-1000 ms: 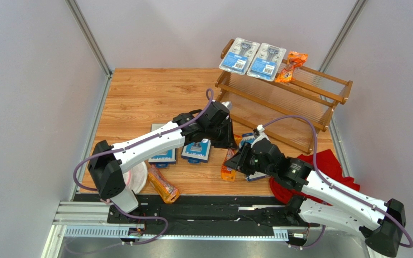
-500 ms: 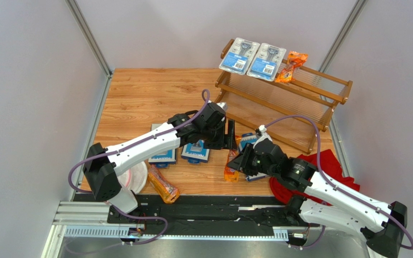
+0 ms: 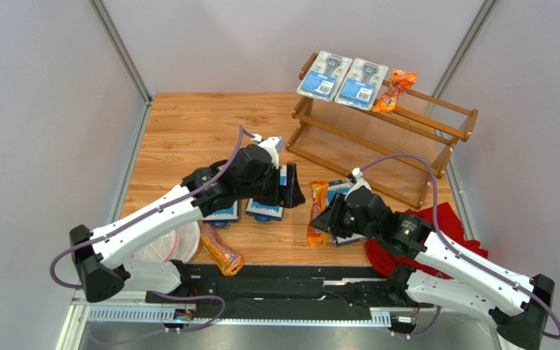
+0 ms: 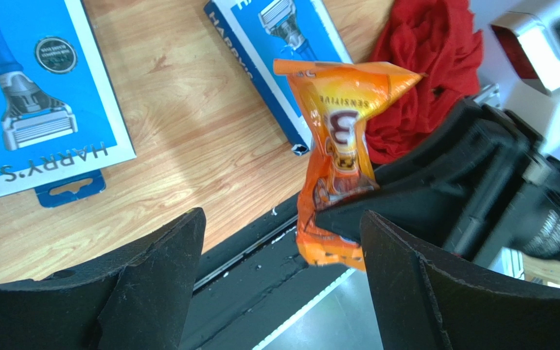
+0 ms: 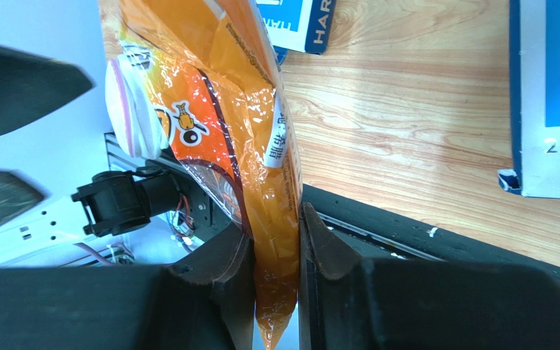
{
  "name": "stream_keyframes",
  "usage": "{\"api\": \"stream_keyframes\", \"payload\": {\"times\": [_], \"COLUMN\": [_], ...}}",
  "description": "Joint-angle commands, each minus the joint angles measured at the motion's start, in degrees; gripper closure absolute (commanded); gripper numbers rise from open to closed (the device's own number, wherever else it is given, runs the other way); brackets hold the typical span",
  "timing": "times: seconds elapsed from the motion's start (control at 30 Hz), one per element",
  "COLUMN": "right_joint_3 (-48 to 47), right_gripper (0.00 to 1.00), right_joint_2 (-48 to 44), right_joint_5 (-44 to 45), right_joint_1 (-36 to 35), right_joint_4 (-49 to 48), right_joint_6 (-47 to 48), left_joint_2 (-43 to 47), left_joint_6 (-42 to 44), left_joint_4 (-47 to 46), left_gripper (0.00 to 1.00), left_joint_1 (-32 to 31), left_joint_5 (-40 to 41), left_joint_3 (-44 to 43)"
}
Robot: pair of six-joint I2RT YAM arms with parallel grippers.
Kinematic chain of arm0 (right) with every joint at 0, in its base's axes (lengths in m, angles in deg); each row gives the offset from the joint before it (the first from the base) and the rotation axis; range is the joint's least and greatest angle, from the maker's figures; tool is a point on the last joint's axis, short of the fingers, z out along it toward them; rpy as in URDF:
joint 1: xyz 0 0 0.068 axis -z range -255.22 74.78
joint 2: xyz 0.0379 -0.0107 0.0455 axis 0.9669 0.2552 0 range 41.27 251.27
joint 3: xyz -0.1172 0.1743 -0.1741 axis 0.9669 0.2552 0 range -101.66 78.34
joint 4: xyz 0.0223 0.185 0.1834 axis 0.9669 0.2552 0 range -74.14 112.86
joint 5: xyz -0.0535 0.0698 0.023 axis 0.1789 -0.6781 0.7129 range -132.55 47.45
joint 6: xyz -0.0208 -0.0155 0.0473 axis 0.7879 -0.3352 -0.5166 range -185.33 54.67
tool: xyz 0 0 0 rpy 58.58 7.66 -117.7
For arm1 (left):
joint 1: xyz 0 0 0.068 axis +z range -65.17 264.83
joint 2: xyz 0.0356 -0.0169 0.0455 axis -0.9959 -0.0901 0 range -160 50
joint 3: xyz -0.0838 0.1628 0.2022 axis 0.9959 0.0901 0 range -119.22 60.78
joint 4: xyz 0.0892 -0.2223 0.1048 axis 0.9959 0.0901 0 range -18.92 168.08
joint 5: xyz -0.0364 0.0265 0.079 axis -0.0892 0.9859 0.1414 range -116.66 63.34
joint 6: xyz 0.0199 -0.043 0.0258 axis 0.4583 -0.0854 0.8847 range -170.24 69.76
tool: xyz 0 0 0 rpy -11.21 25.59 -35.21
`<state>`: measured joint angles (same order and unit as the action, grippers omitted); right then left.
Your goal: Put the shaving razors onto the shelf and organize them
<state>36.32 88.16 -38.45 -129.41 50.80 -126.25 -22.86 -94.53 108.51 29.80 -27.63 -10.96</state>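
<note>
Two blister packs [image 3: 324,74] and the top-tier orange bag [image 3: 394,90] sit on the upper tier of the shelf [image 3: 378,137]. We see the right gripper [image 5: 275,248] in front of the shelf, fingers pinching the held orange bag [image 5: 210,124] at its lower end, with the rest of the bag sticking out free. The left gripper [image 4: 281,219] is just left of that bag, also in front of the shelf, jaws spread wide with nothing gripped. Blue boxes [image 3: 265,208] lie flat on the table [image 3: 188,131] in front of the shelf. The loose orange bag [image 3: 221,249] lies farther from the shelf, by the arm bases. The red cloth [image 3: 451,219] is off the shelf's right front corner.
</note>
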Motion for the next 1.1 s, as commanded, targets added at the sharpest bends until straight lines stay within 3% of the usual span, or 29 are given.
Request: {"api": "stream_keyframes", "payload": {"times": [0.0, 0.23, 0.5, 0.8, 1.07], "right_joint_3": [-4.0, -11.6, -27.5, -44.8, -59.2], "right_gripper": [1.0, 1.0, 1.0, 1.0, 1.0], "right_joint_2": [-0.2, 1.9, 10.3, 17.5, 23.8], "right_joint_5": [2.1, 4.2, 2.5, -5.2, -12.9], "right_joint_1": [0.1, 0.1, 2.3, 12.0, 24.7], "right_joint_4": [1.5, 7.0, 11.5, 16.7, 21.0], "right_joint_6": [1.6, 6.2, 13.5, 20.6, 25.7], "left_joint_2": [5.5, 10.6, 12.2, 13.3, 13.6], "left_joint_6": [2.5, 3.0, 1.6, 1.0, 0.9], "left_joint_4": [-1.7, 0.3, 0.2, 1.0, 0.6], "left_gripper": [0.13, 0.13, 0.13, 0.13, 0.14], "left_joint_1": [0.2, 0.2, 0.2, 0.2, 0.2], "left_joint_5": [0.8, 3.2, 2.5, 2.6, 1.3], "left_joint_3": [2.7, 9.6, 14.5, 18.9, 21.2]}}
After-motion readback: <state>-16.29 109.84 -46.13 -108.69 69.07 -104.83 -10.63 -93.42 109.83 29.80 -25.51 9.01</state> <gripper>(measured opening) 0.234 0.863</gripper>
